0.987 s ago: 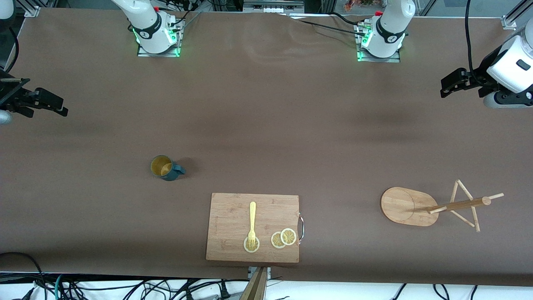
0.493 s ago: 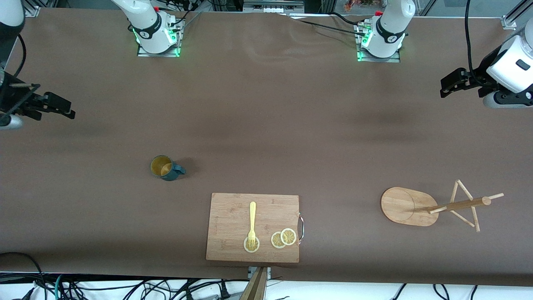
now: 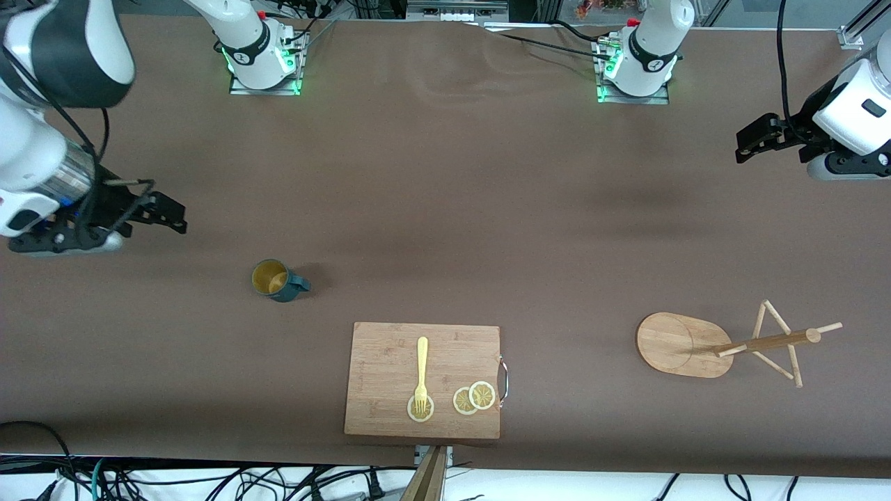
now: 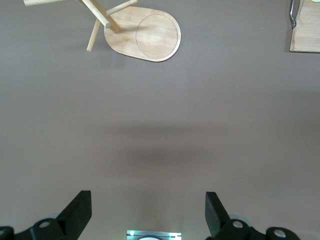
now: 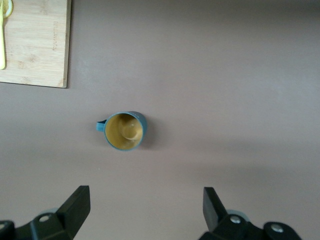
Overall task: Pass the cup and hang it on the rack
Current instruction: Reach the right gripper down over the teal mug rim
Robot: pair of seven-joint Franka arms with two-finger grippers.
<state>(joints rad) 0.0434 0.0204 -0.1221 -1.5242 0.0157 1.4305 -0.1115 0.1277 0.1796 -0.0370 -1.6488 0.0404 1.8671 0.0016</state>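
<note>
Along the table's front-camera edge: cutting board (image 3: 422, 379) with fork (image 3: 421, 372). Rack (image 3: 686, 344) toward left arm's end. Cup (image 3: 276, 280) upright, farther in. Right end effector (image 3: 163, 214) spread above table near cup; left end effector (image 3: 755, 139) spread, waiting.

Even, diffuse overhead light; soft shadows, sharp pictures.
</note>
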